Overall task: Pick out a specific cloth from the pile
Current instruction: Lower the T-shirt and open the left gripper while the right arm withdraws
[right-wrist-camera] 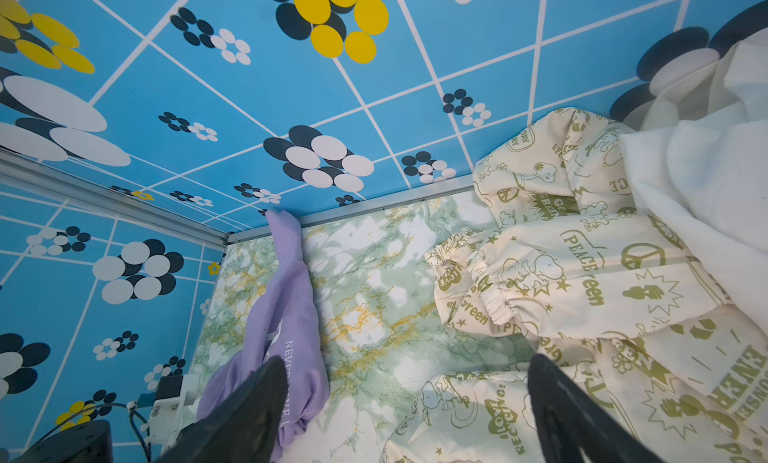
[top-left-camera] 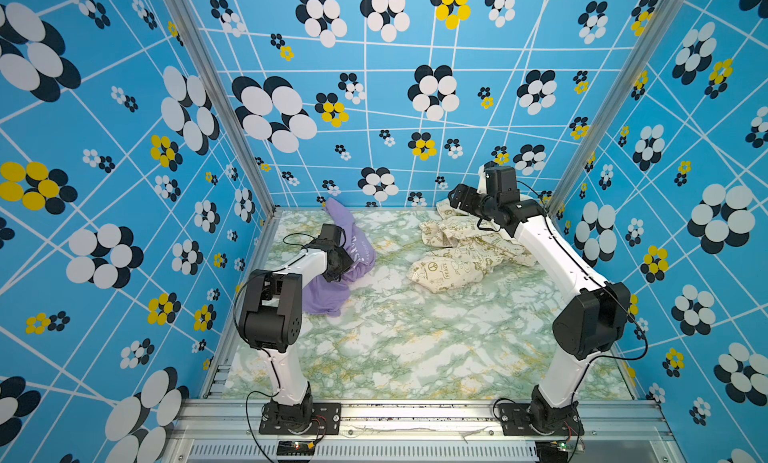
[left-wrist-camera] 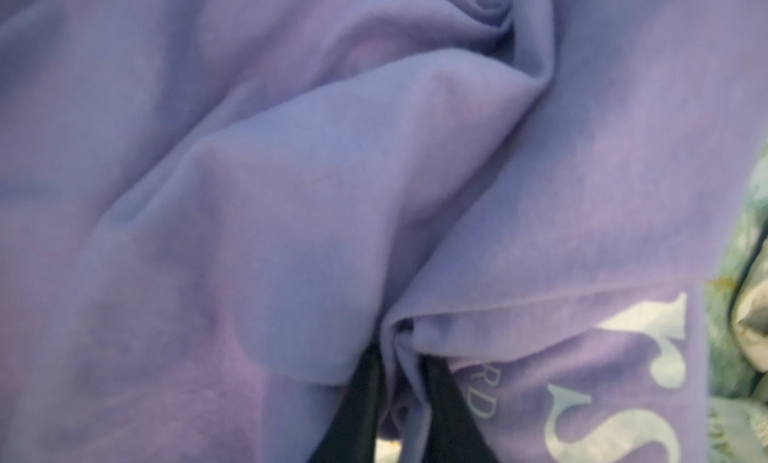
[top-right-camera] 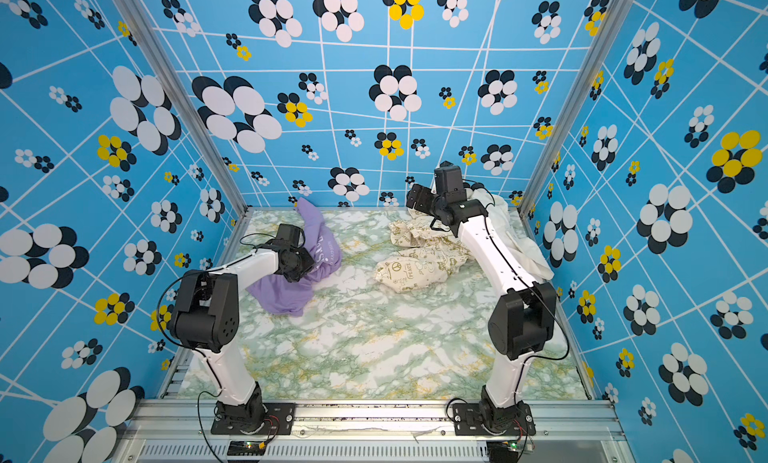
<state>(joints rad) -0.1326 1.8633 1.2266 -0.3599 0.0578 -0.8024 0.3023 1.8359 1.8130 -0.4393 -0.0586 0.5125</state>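
lavender-purple t-shirt w/ white lettering (top-left-camera: 326, 296), prob soft, light, floppy, lies well apart from the cream-and-white garment pile (top-left-camera: 451, 265); a fold sits in the left gripper (left-wrist-camera: 399, 357) (clamped? can't tell), right gripper (right-wrist-camera: 411, 419) spread, empty, by the pile; pinch bunched folds.

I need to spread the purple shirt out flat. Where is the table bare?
The near half of the table is bare, from the front rail up to the purple shirt and cream garment. A narrower lane runs between those two to the back wall. The far right corner is crowded: white garment, right arm.
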